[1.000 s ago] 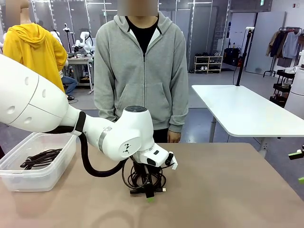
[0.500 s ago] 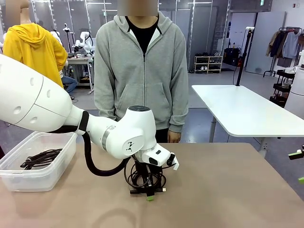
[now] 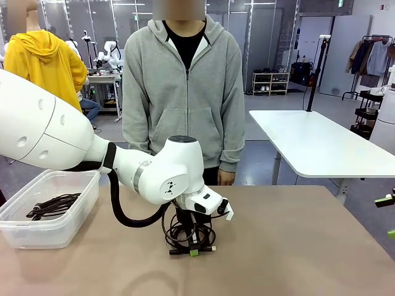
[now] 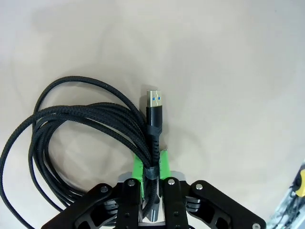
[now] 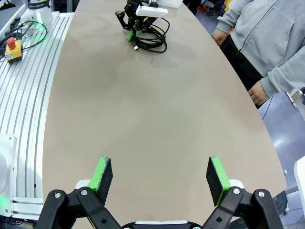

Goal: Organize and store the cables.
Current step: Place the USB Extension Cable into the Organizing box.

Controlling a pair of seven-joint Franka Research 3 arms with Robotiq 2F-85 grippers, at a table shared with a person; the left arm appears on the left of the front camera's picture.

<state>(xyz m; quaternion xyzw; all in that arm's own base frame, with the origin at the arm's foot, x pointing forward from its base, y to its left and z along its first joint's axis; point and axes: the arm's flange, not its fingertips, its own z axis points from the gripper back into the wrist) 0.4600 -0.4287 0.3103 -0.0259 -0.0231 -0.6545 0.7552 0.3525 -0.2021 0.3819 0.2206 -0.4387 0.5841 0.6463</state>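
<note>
Now left fingers point(image 4: 138, 169) pinch the coiled cable point(image 4: 86, 124); right fingers point(image 5: 104, 175) spread wide.

White rounded arm point(image 3: 74, 148), black hose point(image 3: 120, 213), black end effector point(image 4: 151, 183) with green pads point(image 4: 164, 162)

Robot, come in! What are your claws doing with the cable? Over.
Left gripper shut on coiled cable, on table. Right gripper open, holding nothing. Bin holds more cables. Nothing in the way.
</note>
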